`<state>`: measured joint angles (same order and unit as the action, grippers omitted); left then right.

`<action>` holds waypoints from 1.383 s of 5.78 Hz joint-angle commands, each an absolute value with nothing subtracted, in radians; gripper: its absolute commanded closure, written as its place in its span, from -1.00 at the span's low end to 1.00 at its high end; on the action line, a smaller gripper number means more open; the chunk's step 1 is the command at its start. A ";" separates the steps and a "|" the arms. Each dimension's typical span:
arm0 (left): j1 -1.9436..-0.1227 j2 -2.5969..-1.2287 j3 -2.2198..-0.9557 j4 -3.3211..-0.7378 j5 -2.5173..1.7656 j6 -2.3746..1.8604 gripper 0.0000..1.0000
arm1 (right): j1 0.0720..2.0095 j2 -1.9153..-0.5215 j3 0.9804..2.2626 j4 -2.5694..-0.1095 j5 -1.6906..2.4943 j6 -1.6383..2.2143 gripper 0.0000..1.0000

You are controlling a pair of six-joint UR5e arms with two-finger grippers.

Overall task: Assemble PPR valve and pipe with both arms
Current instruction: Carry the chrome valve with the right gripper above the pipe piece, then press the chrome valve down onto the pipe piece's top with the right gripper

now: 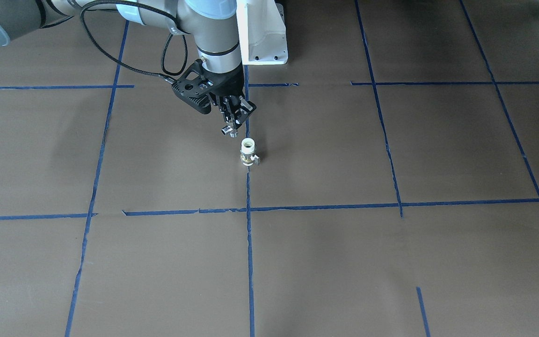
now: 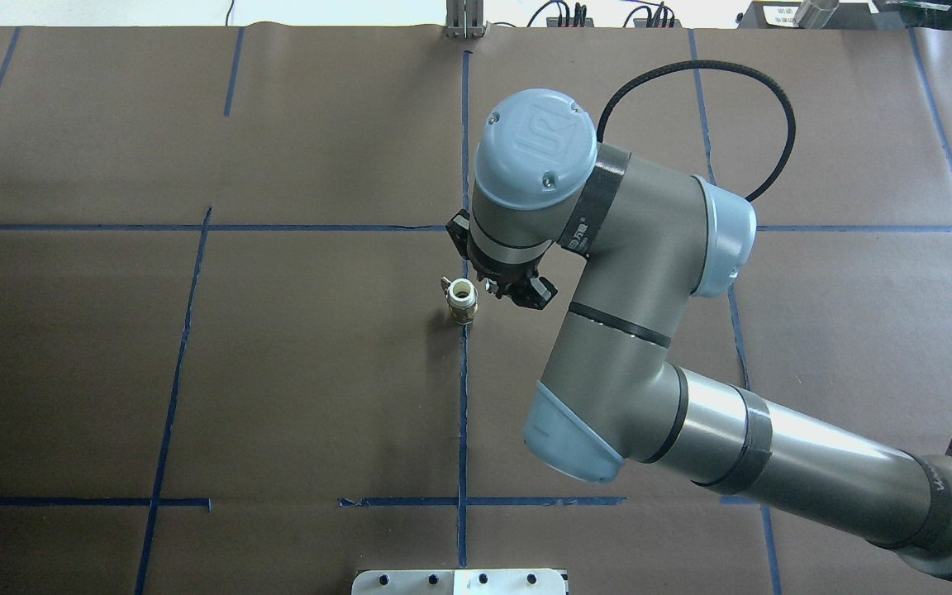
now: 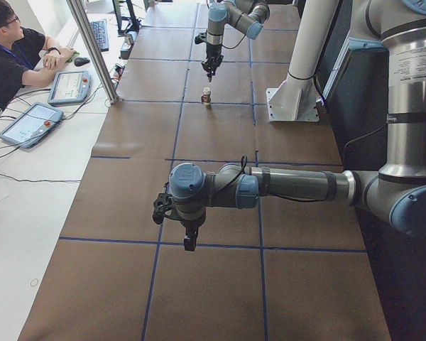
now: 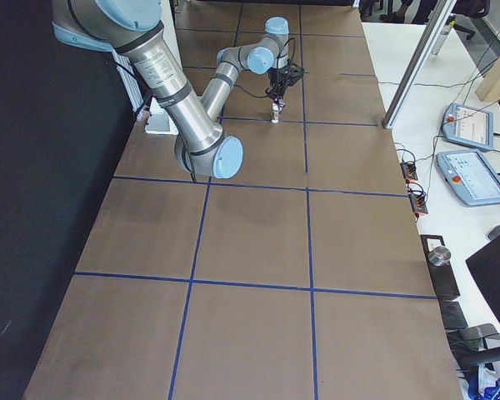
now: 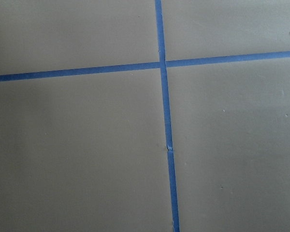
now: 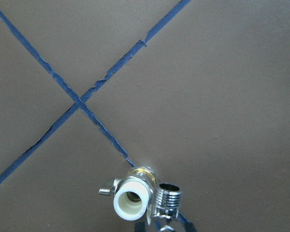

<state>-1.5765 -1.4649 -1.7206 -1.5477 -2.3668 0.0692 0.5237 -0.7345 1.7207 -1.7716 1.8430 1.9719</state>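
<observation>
The right gripper (image 1: 233,120) clasps the chrome pipe (image 1: 229,131) just beside the upright PPR valve (image 1: 249,152), likely to align the threads; whether the left gripper (image 3: 189,244) is closed cannot be told.

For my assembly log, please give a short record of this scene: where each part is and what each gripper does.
valve: PPR valve stands upright on the table, white end up, on a blue tape line
pipe: pipe held in the air, close beside the valve's top, not yet joined
right gripper: right gripper shut on the pipe
left gripper: left gripper hangs over the table far from both parts; open or shut cannot be told
</observation>
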 commanded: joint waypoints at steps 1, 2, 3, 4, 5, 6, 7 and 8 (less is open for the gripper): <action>-1.575 -1.465 -1.721 -1.548 -2.367 0.069 -1.00 | 0.517 -0.674 1.633 -1.772 1.816 1.987 1.00; -1.577 -1.465 -1.723 -1.548 -2.367 0.068 -1.00 | 0.517 -0.673 1.631 -1.772 1.816 1.985 1.00; -1.575 -1.465 -1.721 -1.548 -2.367 0.069 -1.00 | 0.517 -0.672 1.629 -1.770 1.816 1.986 1.00; -1.577 -1.465 -1.721 -1.549 -2.367 0.069 -1.00 | 0.517 -0.664 1.626 -1.770 1.816 1.985 1.00; -1.577 -1.465 -1.723 -1.549 -2.367 0.068 -1.00 | 0.517 -0.652 1.606 -1.770 1.813 1.983 1.00; -1.577 -1.465 -1.723 -1.549 -2.367 0.069 -1.00 | 0.517 -0.650 1.594 -1.769 1.813 1.980 1.00; -1.577 -1.465 -1.723 -1.548 -2.367 0.068 -1.00 | 0.514 -0.652 1.594 -1.770 1.815 1.980 1.00; -1.577 -1.465 -1.721 -1.548 -2.367 0.067 -1.00 | 0.506 -0.656 1.594 -1.770 1.815 1.980 1.00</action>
